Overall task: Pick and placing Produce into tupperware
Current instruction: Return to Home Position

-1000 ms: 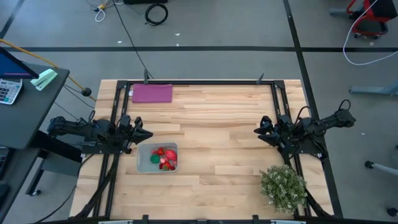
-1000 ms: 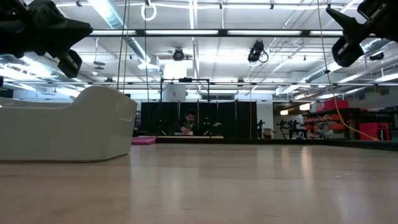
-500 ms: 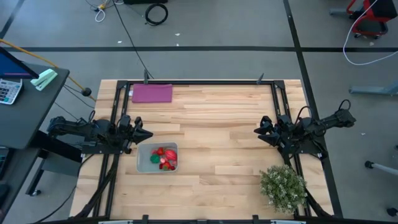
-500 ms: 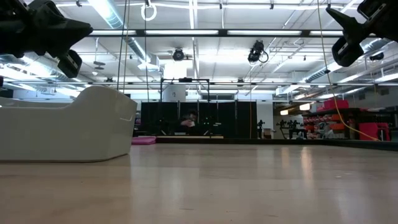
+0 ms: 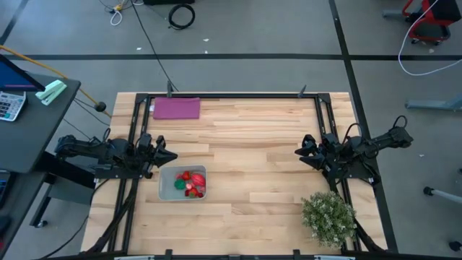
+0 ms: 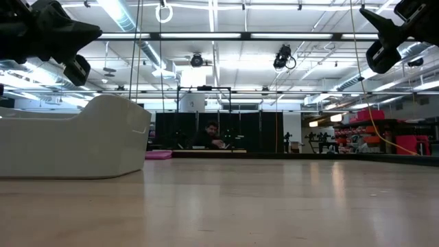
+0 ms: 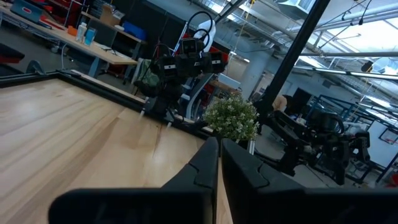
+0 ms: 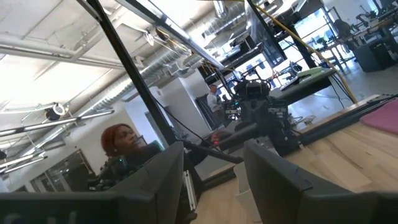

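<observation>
1. High view: a pale wooden table [image 5: 253,166] stands on a grey floor [image 5: 274,68]. The shallow translucent grey-white plastic tupperware [image 5: 167,189] sits near the table's left edge and holds the small red and green toy produce [image 5: 191,182]. The left gripper [image 5: 167,154] hangs just beside it, and the right gripper [image 5: 299,152] is at the right edge.
2. Low view: the tupperware's wall rises from the tabletop, with both arms above.
3. Left wrist view: the left fingers [image 7: 205,163] nearly touch and grip nothing.
4. Right wrist view: the right fingers [image 8: 165,174] are partly open and empty.
</observation>
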Action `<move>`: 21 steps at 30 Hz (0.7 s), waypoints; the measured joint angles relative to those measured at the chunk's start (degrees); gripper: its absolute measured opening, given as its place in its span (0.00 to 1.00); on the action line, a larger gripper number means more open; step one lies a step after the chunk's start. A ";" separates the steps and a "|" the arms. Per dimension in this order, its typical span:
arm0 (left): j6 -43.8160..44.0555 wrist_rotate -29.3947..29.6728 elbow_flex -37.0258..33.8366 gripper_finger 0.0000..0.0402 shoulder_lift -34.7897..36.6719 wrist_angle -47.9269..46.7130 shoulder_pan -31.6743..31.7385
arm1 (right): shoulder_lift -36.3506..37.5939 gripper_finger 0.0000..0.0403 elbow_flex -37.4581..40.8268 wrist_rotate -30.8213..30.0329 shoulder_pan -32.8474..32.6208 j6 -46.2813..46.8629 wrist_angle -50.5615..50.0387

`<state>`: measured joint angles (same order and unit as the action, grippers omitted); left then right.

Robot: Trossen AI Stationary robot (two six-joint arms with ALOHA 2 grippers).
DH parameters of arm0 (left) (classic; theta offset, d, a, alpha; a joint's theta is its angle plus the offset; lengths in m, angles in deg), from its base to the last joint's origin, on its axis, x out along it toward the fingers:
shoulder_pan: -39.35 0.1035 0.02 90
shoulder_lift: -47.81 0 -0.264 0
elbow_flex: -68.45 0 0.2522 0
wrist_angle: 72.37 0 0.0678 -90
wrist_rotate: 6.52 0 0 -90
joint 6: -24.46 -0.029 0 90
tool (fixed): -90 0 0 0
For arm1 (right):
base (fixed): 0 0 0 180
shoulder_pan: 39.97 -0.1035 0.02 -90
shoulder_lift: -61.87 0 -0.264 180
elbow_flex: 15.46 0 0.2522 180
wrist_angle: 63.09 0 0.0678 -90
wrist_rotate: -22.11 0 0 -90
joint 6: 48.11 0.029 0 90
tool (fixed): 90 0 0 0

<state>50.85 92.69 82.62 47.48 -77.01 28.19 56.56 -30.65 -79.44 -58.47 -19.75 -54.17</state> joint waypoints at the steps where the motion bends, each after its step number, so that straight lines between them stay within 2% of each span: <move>1: -0.01 0.01 0.00 0.06 0.00 -0.01 0.00 | 0.00 0.44 0.02 0.00 -0.02 0.00 -0.01; 9: -0.03 0.01 0.00 0.09 0.00 -0.01 -0.02 | 0.00 0.44 0.01 0.00 0.00 0.00 0.01; 21: -0.01 0.02 0.00 0.06 -0.01 0.00 0.00 | 0.00 0.44 0.00 0.00 0.00 0.00 0.00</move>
<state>50.83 92.71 82.61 47.47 -77.00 28.19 56.56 -30.65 -79.44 -58.47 -19.75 -54.18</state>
